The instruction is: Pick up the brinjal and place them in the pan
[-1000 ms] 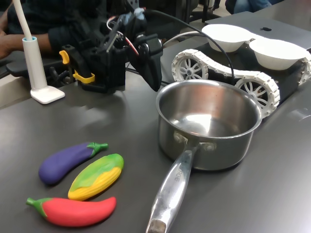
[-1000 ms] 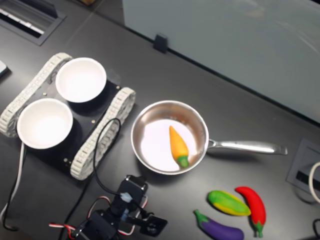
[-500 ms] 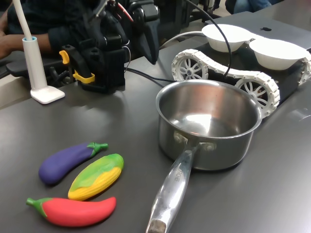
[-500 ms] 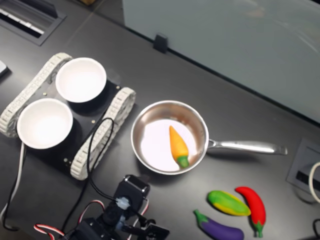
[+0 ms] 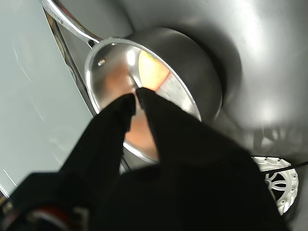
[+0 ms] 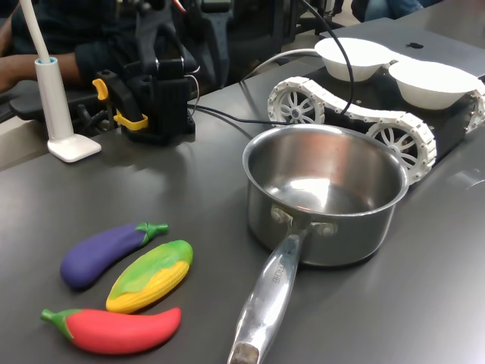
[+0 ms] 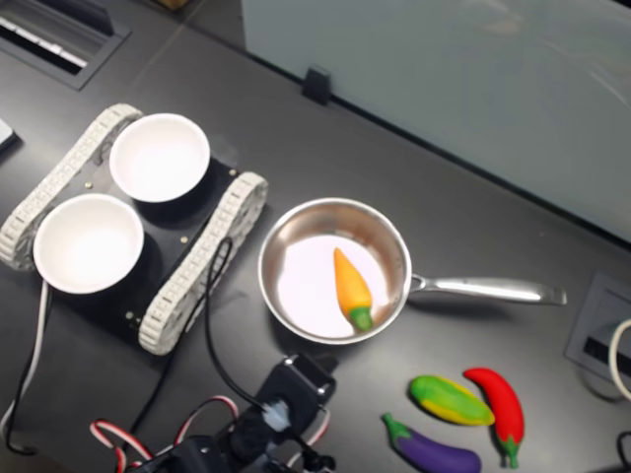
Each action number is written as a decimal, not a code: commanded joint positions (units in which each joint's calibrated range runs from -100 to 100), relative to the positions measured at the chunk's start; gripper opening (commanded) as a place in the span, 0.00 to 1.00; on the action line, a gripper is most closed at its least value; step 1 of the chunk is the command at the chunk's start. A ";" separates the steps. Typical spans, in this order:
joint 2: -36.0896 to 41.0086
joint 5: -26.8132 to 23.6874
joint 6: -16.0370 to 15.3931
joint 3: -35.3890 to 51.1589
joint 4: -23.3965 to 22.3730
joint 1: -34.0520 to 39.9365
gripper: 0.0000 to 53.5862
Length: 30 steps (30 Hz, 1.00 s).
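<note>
Gripper (image 5: 135, 95): in the wrist view your two black fingers stood almost together, only a thin slit between the tips, nothing held. The camera looked past them into the pan (image 5: 192, 67), where an orange blur showed against the steel.

Change over the last second: in the first exterior view the gripper had hung low, just beside the pan's far rim. It then rose and folded back over the arm's base (image 6: 163, 98) until it was partly cut off by the top of the frame. In the second exterior view the arm (image 7: 286, 414) swung toward the second exterior view's right along the lower edge, fingertips mostly hidden beneath the gripper.

Pan (image 7: 261, 271): upright, handle pointing to the second exterior view's right. It held one orange toy with a green tip (image 7: 350, 286), and no purple piece.

Brinjal (image 6: 102, 250) (image 7: 434, 453): untouched on the table, well apart from the gripper, green cap toward the pan. It lay just beside the corn (image 6: 151, 274), with the red chili (image 6: 114, 330) on the corn's other side.

Judgement: you appeared to be pulling clear of the pan to reach for the brinjal. The pick had not begun; the jaws needed opening before descent, and the corn close alongside left little room for a finger
</note>
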State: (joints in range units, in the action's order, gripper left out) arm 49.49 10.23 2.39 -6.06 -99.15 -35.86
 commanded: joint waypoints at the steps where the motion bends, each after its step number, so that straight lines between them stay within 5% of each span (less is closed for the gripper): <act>1: -5.59 1.37 -3.40 8.56 -0.51 -9.21 0.04; 6: -12.76 3.57 -7.68 14.56 -0.51 -20.10 0.04; 14: -20.69 6.89 -7.85 21.37 -0.42 -28.47 0.08; 30: -32.75 12.75 -8.02 27.19 -0.42 -37.87 0.36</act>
State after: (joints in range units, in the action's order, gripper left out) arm 16.92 22.49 -4.78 16.38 -99.15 -71.62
